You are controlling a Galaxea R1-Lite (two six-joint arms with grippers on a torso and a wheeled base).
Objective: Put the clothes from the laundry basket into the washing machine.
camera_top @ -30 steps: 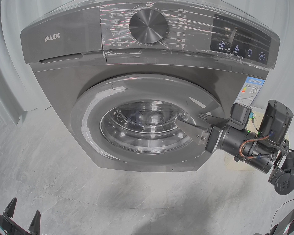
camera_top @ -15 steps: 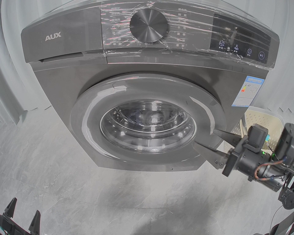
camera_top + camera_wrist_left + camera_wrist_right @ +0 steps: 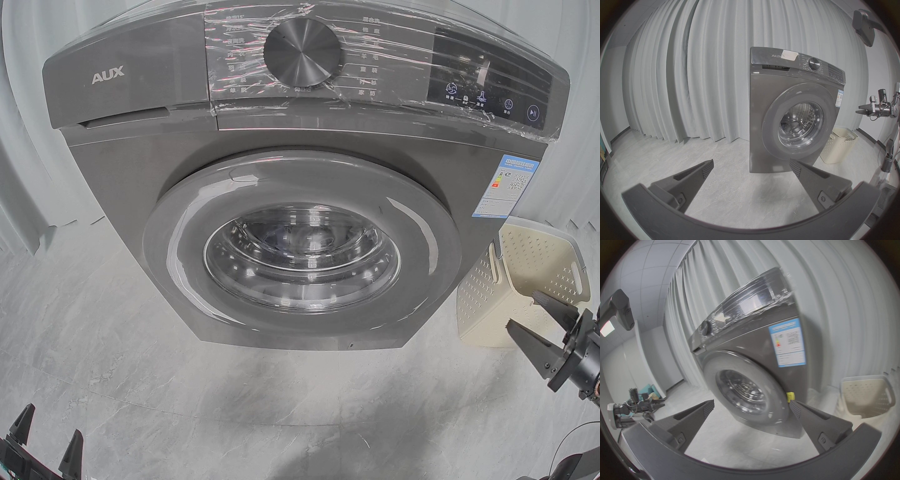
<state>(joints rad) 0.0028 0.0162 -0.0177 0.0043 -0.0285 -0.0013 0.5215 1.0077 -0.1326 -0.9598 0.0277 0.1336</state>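
The grey washing machine [image 3: 300, 156] stands in front of me, its round glass door [image 3: 302, 256] shut. Through the glass I cannot make out any clothes. The cream laundry basket [image 3: 544, 262] sits on the floor at the machine's right side, and its inside looks empty in the right wrist view [image 3: 868, 393]. My right gripper [image 3: 520, 308] is open in the air in front of the basket, touching nothing and holding nothing. My left gripper [image 3: 52, 420] is low at the near left, open and empty, far from the machine [image 3: 793, 118].
Grey tiled floor [image 3: 250, 394] spreads wide in front of the machine. Pale curtains [image 3: 693, 78] hang behind it and on both sides. The basket [image 3: 839, 145] stands close to the curtain at the right.
My right gripper has drawn back from the right rim of the door, moving right and down. The basket it was covering now shows. The door and the left gripper have stayed put.
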